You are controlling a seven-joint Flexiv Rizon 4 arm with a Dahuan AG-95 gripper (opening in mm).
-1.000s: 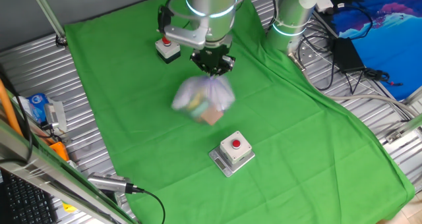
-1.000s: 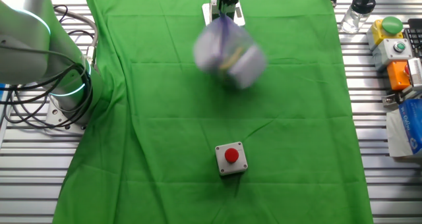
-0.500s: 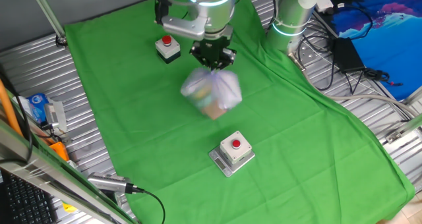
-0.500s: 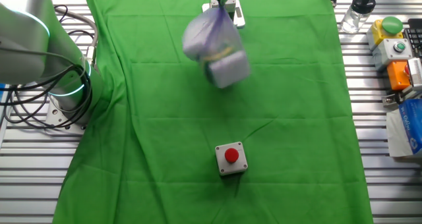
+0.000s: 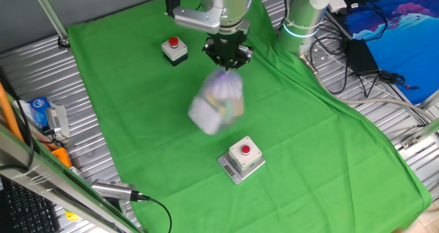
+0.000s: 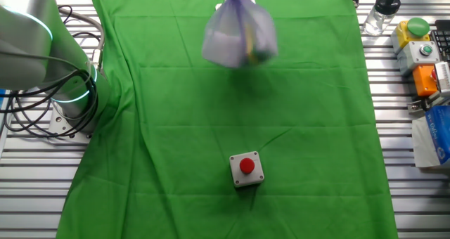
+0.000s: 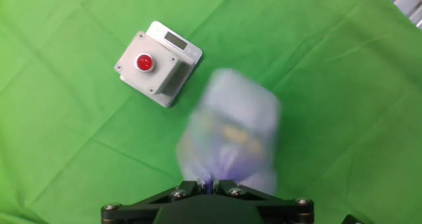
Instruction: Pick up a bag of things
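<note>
The fingers [image 5: 227, 60] pinch the knotted top of the lumpy clear plastic bag [image 5: 217, 103] with white, yellow and purple bits inside. The bag hangs blurry below the fingers, up off the green-cloth worktop [image 5: 137, 123]. A grey box with a red button [image 7: 157, 62] sits apart from it.

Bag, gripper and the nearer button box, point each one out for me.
bag [image 5: 217, 103], one fixed view, blurred middle.
gripper [image 5: 228, 63], one fixed view, fingertips at the knot.
button box [image 6: 247, 169], the other fixed view, red button.

Bright, even light all round, soft shadows on the green cloth [image 6: 176, 126], and the bag of things [image 5: 217, 103] smears with motion blur.
</note>
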